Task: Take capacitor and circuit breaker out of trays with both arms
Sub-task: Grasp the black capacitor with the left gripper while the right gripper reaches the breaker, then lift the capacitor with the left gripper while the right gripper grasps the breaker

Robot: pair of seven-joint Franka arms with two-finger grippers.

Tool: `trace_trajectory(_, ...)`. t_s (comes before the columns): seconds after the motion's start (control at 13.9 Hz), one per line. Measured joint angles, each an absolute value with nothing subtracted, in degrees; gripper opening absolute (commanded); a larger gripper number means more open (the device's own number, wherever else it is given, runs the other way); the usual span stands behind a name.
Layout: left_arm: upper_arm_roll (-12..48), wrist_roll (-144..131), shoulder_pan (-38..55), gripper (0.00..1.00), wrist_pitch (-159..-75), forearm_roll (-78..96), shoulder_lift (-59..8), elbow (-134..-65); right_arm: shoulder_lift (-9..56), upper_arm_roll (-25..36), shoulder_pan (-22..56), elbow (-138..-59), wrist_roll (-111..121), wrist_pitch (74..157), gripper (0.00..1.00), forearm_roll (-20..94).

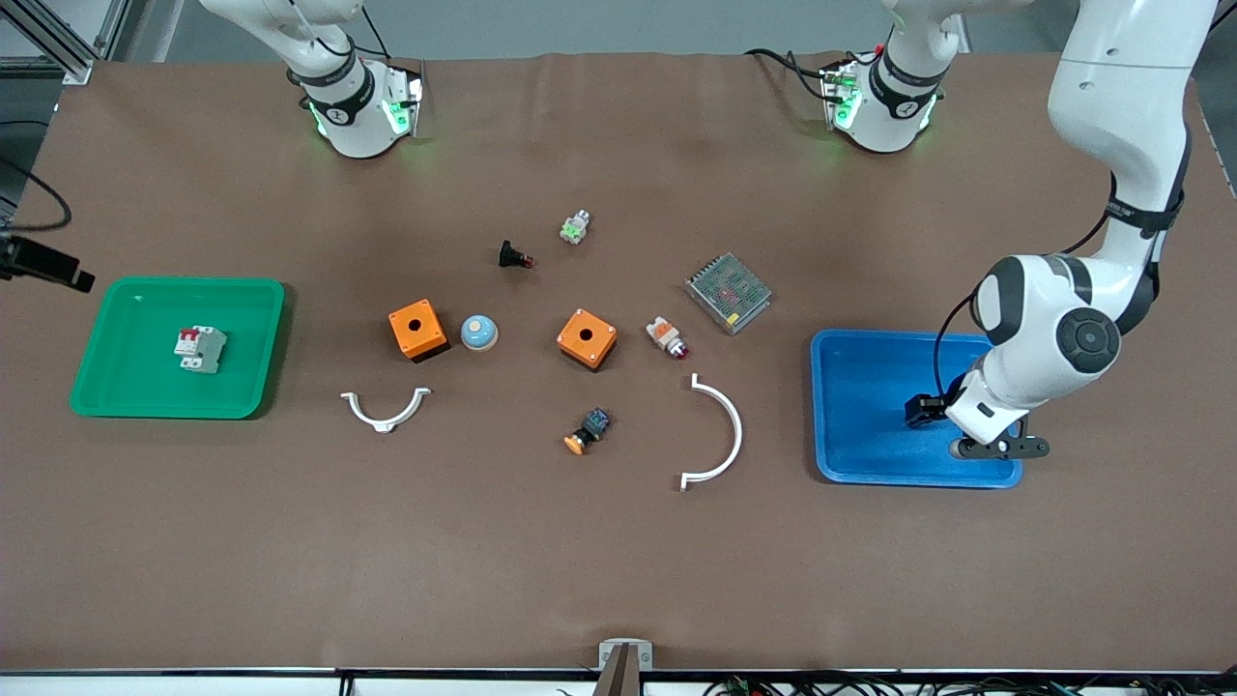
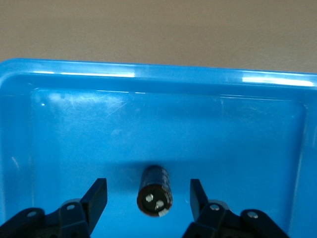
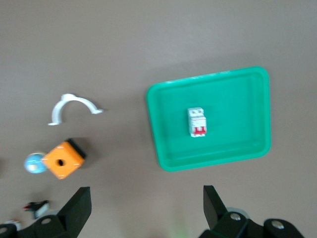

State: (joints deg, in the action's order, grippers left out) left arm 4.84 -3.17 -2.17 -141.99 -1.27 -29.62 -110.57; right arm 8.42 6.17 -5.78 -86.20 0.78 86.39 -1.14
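The capacitor [image 2: 155, 191], a tiny black cylinder with a silvery end, lies on the floor of the blue tray [image 2: 148, 124]. My left gripper [image 2: 148, 182] is open, with one finger on each side of the capacitor and not touching it. In the front view the left gripper [image 1: 1000, 448] is low over the blue tray [image 1: 870, 425] and hides the capacitor. The breaker [image 1: 200, 348], light grey with red levers, lies in the green tray [image 1: 116, 387]. My right gripper [image 3: 146, 191] is open and empty, high above the table, and sees the breaker [image 3: 197, 122] in the green tray [image 3: 237, 99].
Between the trays lie two orange boxes [image 1: 417, 330] [image 1: 587, 338], a blue dome [image 1: 478, 333], two white curved clips [image 1: 386, 410] [image 1: 720, 435], a black push-button [image 1: 512, 256], an indicator [image 1: 667, 337], an orange-capped switch [image 1: 588, 431] and a metal power supply [image 1: 728, 292].
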Motion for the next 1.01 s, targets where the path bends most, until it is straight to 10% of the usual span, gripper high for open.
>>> trace_trajectory(0.43, 4.9, -3.2, -2.1, 0.43, -143.0, -1.3, -31.4, -110.6, 17.2, 6.4, -13.5, -88.5, 12.1, 93.4, 1.0, -2.4)
trace_trajectory(0.72, 5.0, -3.2, -2.1, 0.04, -143.0, -1.3, -31.4, -111.0, 17.9, 6.5, -17.3, -94.4, 17.4, 100.1, 1.0, -2.3)
trace_trajectory(1.01, 5.1, -3.2, -1.6, 0.0, -143.0, -1.3, -30.9, -110.6, 18.3, 6.1, -17.7, -103.7, 17.8, 107.6, 1.0, -2.3)
